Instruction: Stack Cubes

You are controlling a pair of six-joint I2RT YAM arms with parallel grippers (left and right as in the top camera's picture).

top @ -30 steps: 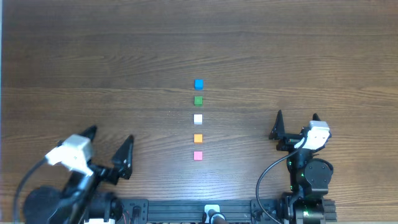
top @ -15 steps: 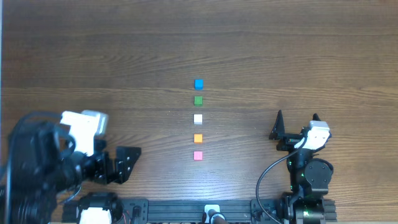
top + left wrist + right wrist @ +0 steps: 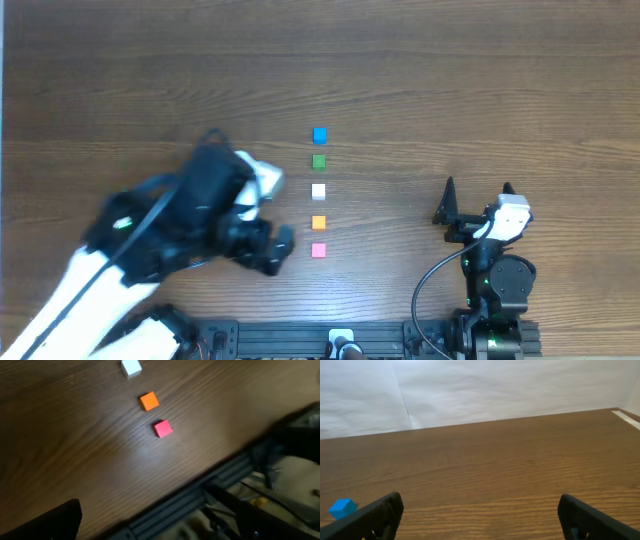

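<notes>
Row of cubes: five cubes lie on the wooden table (image 3: 520,80) in one straight line, each apart from the next; its long axis points straight away from the arm bases.
Order: the blue cube (image 3: 319,135) is farthest, then the green cube (image 3: 319,162), the white cube (image 3: 318,191), the orange cube (image 3: 318,222), and the pink cube (image 3: 318,250) is nearest.
Left gripper (image 3: 272,250): jaws spread wide and holding nothing; the pink cube is on the table well below it, ahead of the fingers, not between them.
Right gripper (image 3: 477,200): jaws released and empty, well apart from the row.
</notes>
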